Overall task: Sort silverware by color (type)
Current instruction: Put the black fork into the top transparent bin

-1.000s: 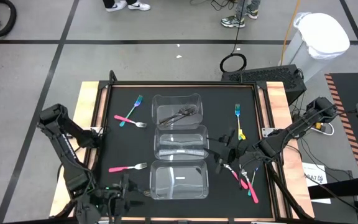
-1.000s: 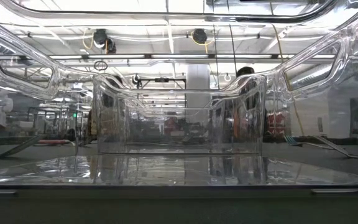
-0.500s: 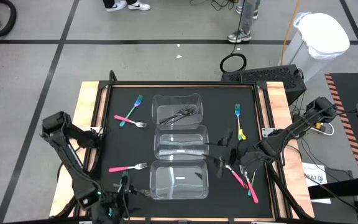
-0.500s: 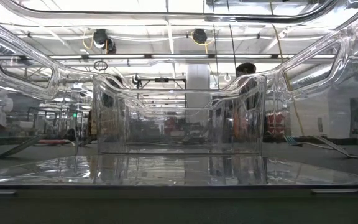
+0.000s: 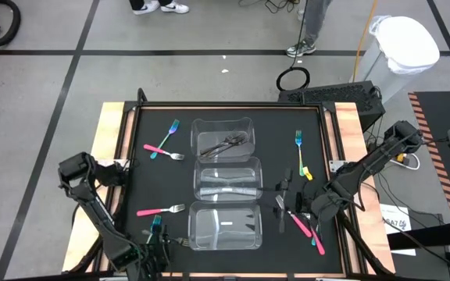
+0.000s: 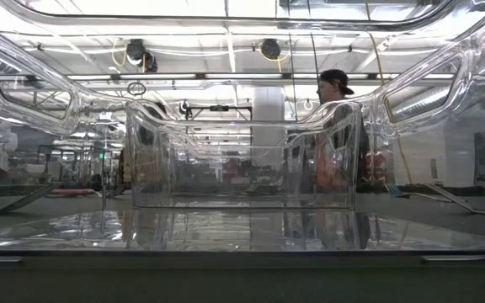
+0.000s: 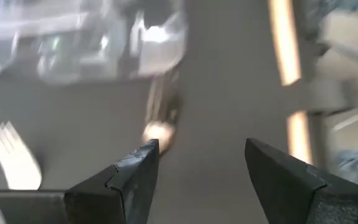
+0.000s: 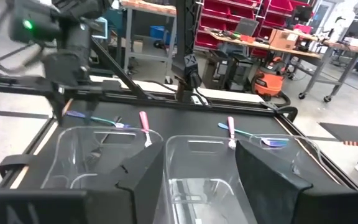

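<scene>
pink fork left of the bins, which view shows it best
High view: the pink fork lies whole on the black mat. The right wrist view shows it partly, past a bin rim. The low and left wrist views don't clearly show it.

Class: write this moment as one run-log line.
left tool: open, near-left corner | right tool: open, empty, beside pink forks | far container: grey forks
</scene>
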### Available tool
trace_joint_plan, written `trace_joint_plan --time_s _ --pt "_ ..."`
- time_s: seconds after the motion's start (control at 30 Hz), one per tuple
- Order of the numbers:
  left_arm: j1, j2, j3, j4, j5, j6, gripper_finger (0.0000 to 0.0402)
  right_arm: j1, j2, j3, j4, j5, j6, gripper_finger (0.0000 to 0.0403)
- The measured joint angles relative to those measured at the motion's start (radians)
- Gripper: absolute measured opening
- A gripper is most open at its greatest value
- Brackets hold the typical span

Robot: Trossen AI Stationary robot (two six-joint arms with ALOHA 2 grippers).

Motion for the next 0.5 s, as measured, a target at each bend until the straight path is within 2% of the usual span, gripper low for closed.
trace_joint_plan --time_s 0.13,0.33,0.5 --pt "0.014 0.0 -0.032 -0.07 0.044 -0.049 0.0239 0.007 0.0 0.0 0.015 0.0 0.0 0.0196" --pt "0.035 0.001 -0.093 -0.018 0.113 -0.05 0.0239 0.01 0.0 0.0 0.017 0.0 0.0 0.0196" --pt "0.039 0.001 -0.129 0.002 0.122 -0.046 0.0239 0.01 0.0 0.0 0.017 0.0 0.0 0.0196"
